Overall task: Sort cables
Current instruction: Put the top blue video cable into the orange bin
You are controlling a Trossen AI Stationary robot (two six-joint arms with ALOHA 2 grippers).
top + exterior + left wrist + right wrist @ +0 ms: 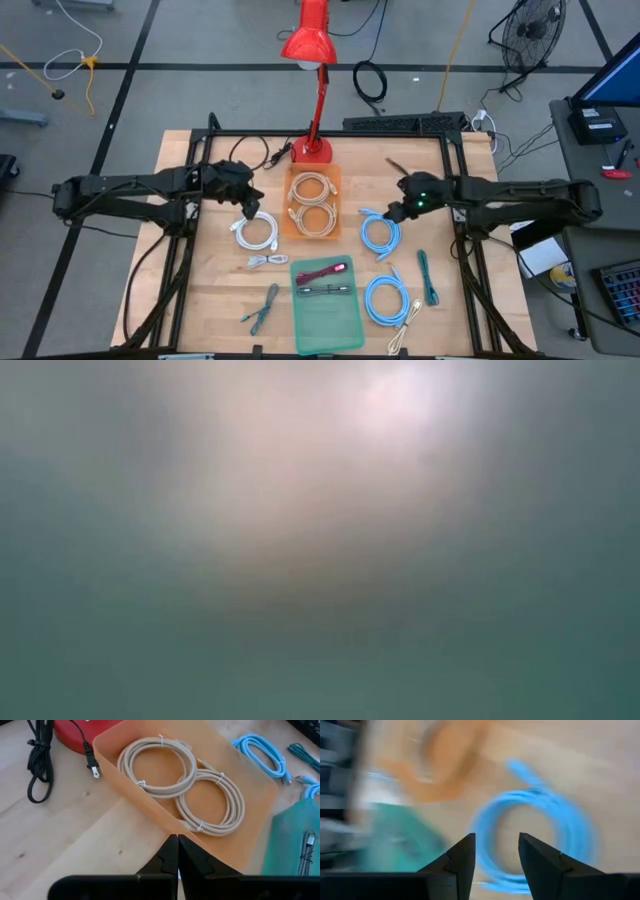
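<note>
My left gripper (246,197) (177,842) is shut, with nothing between its fingers. It hovers by the left wall of the orange tray (296,225) (150,800), just beyond a white coil (257,233). Two beige coils (313,202) (185,780) lie flat in that tray. My right gripper (395,212) (496,851) is open above the far edge of a light-blue coil (380,233) (540,830) lying on the table. A second light-blue coil (390,299), a green cable (428,277), a grey-green bundle (262,307), a white bundle (268,261) and a beige bundle (408,327) lie apart on the wood.
A green tray (327,322) at the near middle holds a red and a dark cable. The red lamp's base (311,150) stands behind the orange tray, with its black cord and plug (92,765) beside it. The low view shows only a haze.
</note>
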